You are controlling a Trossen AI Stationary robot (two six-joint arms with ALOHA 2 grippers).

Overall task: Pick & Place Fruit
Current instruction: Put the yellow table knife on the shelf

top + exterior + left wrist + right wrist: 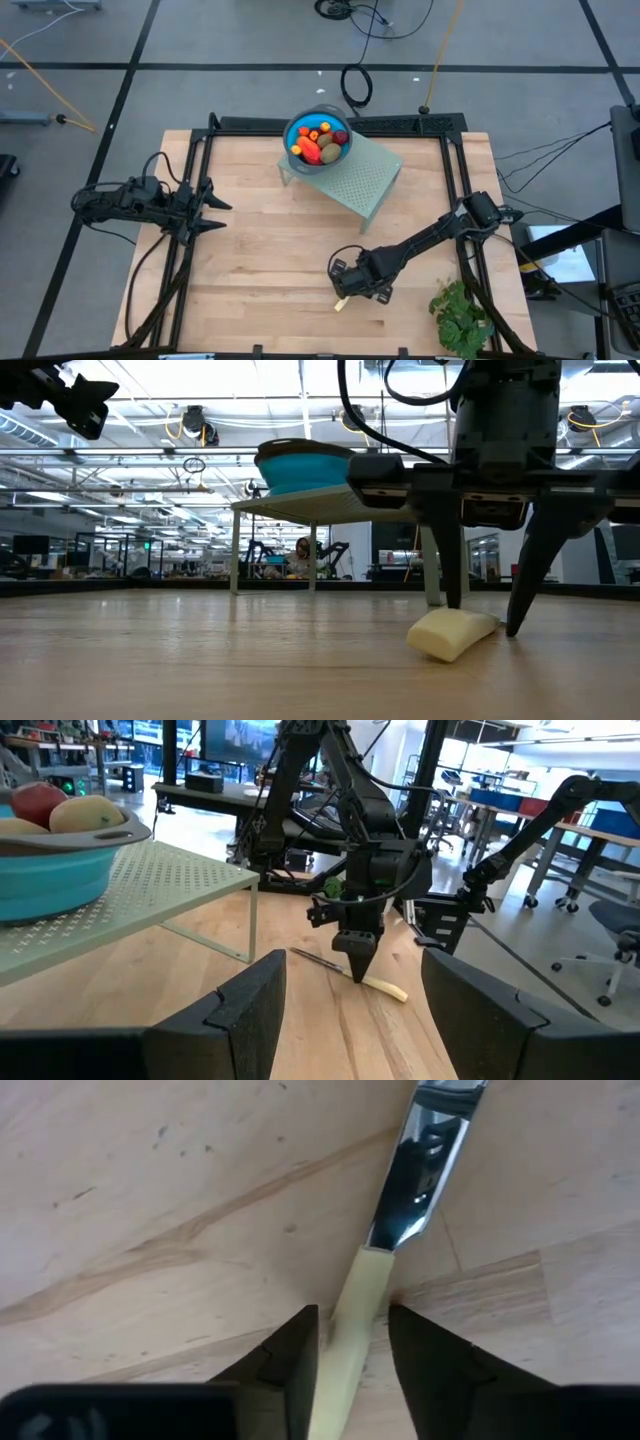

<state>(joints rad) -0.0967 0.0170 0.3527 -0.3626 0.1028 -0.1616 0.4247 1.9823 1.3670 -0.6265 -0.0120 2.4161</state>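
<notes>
The wooden table (260,250) carried a pale green perforated stand (362,182), a pale-handled knife (342,301) and a leafy bunch (460,315).

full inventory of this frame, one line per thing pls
fruit: several pieces, red, orange, brownish-green; in the bowl
bowl: one, blue; on the rack
rack: one, pale green, perforated; table's far middle
knife: one, pale handle, steel blade; flat on table, near right
leafy bunch: one, green; table's near right corner
table: one, light wood
left gripper: dark; at table's left, jaws open, holding nothing
right gripper: dark; down over the knife handle, jaws either side of it
</notes>
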